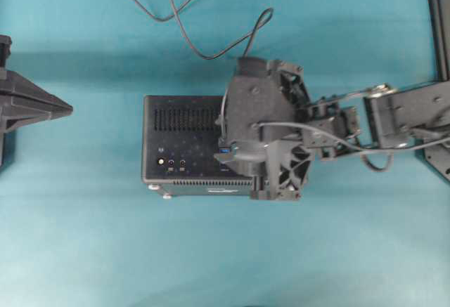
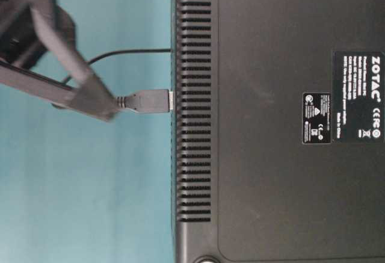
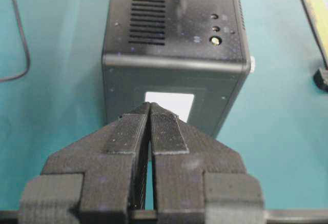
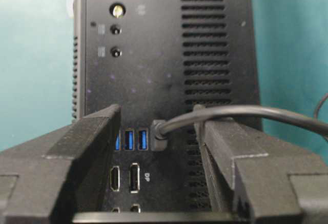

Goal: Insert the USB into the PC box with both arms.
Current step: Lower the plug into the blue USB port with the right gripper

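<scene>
Nearest the left wrist camera, the left gripper (image 3: 149, 112) fills the lower frame with its two ribbed fingers (image 3: 125, 134) pressed together at the tips, pinching nothing; it points at the end wall of the PC box (image 3: 171, 55), short of it and not touching. From overhead the same gripper (image 1: 63, 110) sits at the left edge, well apart from the PC box (image 1: 183, 145), which lies on the teal table cover (image 1: 84, 237) with its vent grille and ports facing up. Moving rightward, the USB (image 1: 184, 22) loops across the cover beyond the box and runs in under the right arm. Over the right part of the box hangs the right gripper (image 1: 247, 149), its jaws spread wide. In the right wrist view the right gripper (image 4: 159, 131) stands open on either side of the black plug (image 4: 159, 134), which is seated in the port panel just beside three blue sockets (image 4: 135, 139); the fingers (image 4: 89, 131) stand apart from the plug, while the cable crosses over the right finger. The table-level view shows the plug (image 2: 147, 102) meeting the slotted side of the box (image 2: 192, 94), with one blurred finger at the cable's strain relief.
</scene>
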You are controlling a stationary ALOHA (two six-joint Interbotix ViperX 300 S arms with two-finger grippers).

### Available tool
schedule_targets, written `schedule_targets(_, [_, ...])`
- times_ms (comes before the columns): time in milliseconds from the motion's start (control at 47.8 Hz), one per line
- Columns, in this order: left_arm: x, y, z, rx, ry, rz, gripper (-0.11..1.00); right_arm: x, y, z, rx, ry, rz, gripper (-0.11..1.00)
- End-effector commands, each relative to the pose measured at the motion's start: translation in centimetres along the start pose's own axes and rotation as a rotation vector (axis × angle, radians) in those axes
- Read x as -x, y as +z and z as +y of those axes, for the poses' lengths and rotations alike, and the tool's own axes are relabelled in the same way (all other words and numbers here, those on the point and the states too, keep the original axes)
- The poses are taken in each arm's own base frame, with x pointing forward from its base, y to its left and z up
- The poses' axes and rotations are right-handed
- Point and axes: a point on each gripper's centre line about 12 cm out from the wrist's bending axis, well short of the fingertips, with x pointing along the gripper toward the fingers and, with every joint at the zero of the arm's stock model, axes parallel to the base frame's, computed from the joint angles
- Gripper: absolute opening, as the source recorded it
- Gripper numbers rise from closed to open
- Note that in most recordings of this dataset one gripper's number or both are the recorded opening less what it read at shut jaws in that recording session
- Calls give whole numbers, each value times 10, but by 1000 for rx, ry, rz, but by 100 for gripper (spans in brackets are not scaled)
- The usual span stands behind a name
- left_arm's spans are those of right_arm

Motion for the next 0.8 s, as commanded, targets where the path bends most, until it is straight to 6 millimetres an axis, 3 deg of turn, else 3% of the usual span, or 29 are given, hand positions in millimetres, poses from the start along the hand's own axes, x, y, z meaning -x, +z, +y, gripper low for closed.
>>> schedule_targets(0, [1, 8, -1, 0, -2, -20, 0, 18, 11, -4, -24, 0, -46, 59])
schedule_targets(105, [1, 8, -1, 0, -2, -20, 0, 17, 10, -5, -24, -6, -34, 53])
schedule_targets(419, [1, 7, -1, 0, -5, -20, 0, 10, 8, -3, -28, 7, -45, 18])
schedule_targets(544, [1, 8, -1, -1, -5, -23, 0, 6, 5, -2, -34, 13, -36, 11])
schedule_targets(775, [1, 8, -1, 0, -5, -21, 0, 6, 1, 1, -56, 18, -27, 11])
